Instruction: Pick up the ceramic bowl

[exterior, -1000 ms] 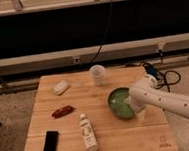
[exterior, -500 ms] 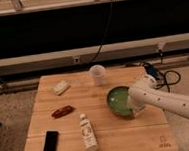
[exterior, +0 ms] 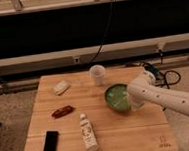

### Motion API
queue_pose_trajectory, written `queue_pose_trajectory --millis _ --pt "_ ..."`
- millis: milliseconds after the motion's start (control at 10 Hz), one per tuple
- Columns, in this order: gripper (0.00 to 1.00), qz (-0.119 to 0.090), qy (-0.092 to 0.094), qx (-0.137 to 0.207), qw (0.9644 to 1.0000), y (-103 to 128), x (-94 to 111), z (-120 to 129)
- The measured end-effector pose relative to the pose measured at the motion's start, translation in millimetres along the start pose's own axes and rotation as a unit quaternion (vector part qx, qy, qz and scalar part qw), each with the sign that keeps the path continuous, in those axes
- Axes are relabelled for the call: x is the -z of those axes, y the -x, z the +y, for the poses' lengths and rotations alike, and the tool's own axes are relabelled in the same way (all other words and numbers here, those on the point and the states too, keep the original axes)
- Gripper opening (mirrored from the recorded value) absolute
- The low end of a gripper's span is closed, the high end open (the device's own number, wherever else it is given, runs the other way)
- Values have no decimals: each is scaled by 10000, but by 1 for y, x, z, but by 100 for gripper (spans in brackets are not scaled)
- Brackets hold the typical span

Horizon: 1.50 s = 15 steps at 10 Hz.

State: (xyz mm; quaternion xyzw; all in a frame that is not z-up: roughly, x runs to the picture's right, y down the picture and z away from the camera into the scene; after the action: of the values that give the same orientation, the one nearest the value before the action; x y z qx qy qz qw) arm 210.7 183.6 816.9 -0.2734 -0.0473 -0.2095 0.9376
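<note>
gripper [exterior: 132,100] is at the 3 o'clock rim of the ceramic bowl [exterior: 115,95], on the end of one white arm [exterior: 171,103] that reaches in from 4 o'clock. open or closed: cannot tell, the arm end covers it. it overlaps the bowl's rim in this view; actual contact can't be confirmed.

one ceramic bowl, green and glossy, upright on the right half of the wooden table [exterior: 143,130], the widest item there.

going outward from the bowl:
- one white cup [exterior: 97,74] at 11 o'clock, upright, near but apart from the bowl.
- one white bottle [exterior: 87,132] at 7 o'clock, lying on its side, cap end toward 12.
- one red-brown packet [exterior: 63,111] at 9 o'clock, lying flat, left of center.
- one pale block [exterior: 61,87] at 10 o'clock, near the table's far left edge.
- one black phone [exterior: 50,144] at 8 o'clock, flat, at the near left corner, farthest from the bowl.

count: six loose items on one table, none touching another.

off the table at 2 o'clock, a tangle of dark cables [exterior: 161,76] on the floor.
</note>
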Motion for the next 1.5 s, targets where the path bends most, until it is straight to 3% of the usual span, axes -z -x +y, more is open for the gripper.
queue_pose_trajectory --millis 1200,1500 --pt "0 282 -61 259 9992 -6 39 -35" --pt "0 317 -88 320 9989 -5 40 -42"
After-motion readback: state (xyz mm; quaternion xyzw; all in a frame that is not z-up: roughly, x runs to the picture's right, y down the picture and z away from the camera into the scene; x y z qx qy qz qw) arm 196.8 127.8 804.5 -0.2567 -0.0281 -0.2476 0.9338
